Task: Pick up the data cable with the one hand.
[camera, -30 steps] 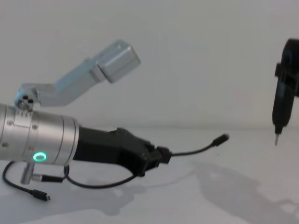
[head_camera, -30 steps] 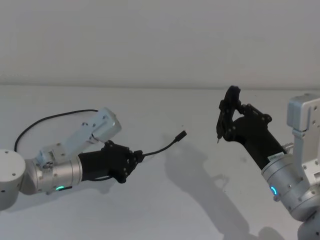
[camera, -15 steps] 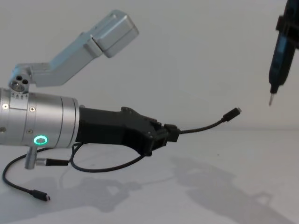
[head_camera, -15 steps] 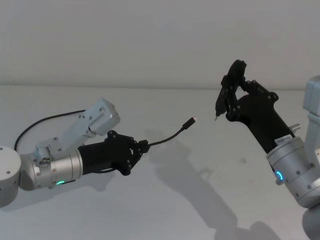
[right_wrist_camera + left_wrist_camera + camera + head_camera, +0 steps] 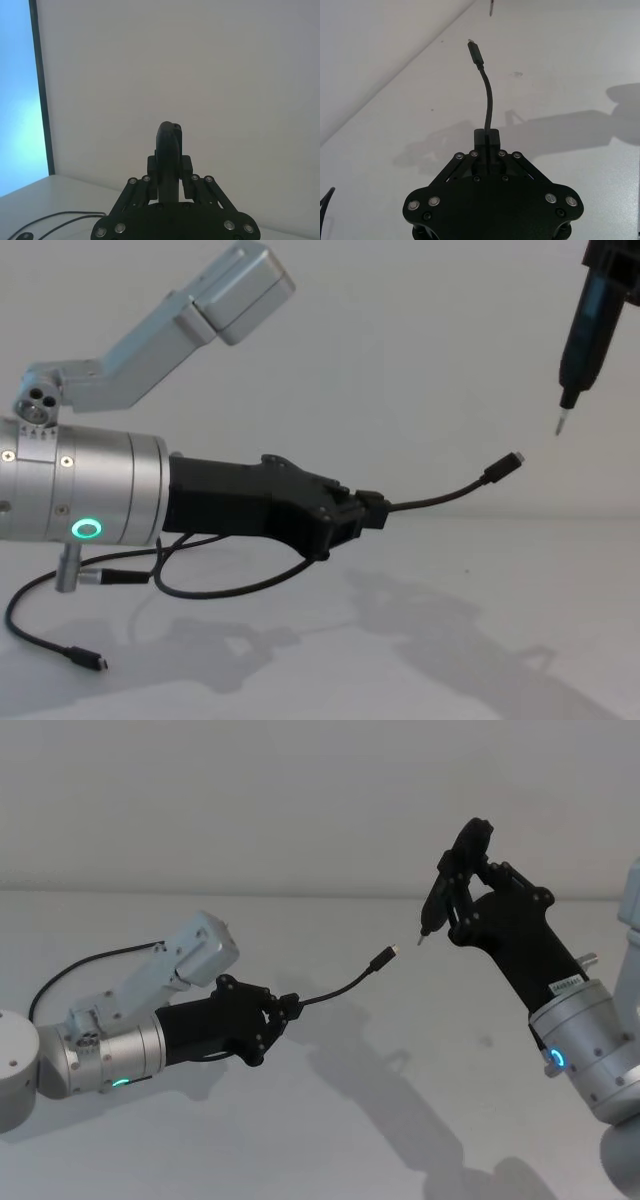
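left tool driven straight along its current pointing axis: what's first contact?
Probably the slim dark device held by the right tool: its pointed tip sits just ahead of the plug of the data cable the left tool carries. Depth unclear; the tool might pass under it.

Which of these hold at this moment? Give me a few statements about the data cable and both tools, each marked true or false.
1. The left tool is shut on the data cable. True.
2. The cable's free plug lies flat on the table. False: it is held up in the air, above the table.
3. The right tool is open and holds nothing. False: it is shut on a slim dark device with a pointed tip.
4. The device's tip points downward close to the free plug without touching it. True.
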